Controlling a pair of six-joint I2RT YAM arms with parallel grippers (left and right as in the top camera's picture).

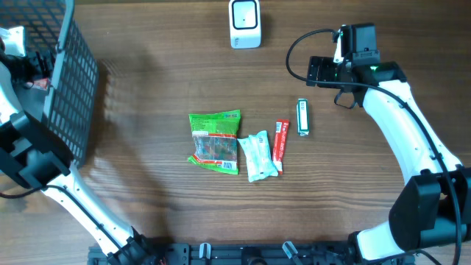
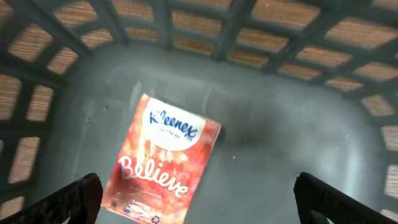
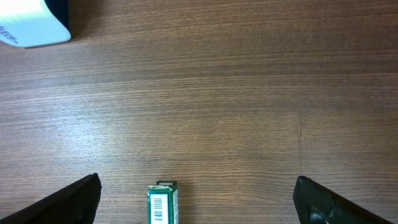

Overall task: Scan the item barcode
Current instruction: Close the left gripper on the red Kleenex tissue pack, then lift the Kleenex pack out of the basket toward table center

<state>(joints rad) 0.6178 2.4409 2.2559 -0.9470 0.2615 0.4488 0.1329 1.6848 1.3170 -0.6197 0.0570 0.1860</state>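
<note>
- My left arm [image 1: 70,193] runs from the near edge up the left side, bent at the elbow.
- My left hand [image 2: 200,202] points downward, its two fingers [image 2: 68,199] spread wide and gripping nothing.
- My right arm [image 1: 405,125] climbs from the near right corner toward the far side.
- My right hand [image 1: 321,71] turns leftward at the wrist, its jaws also wide apart and empty.

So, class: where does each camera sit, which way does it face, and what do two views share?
Overhead: above the table, facing straight down; left arm, right arm, basket and scanner show.
Left wrist: on the left arm, facing into the basket at a Kleenex pack; open left fingers show.
Right wrist: on the right arm, facing down at the table; open right fingers show.
Shared: overhead and right wrist both show scanner and green packet.
</note>
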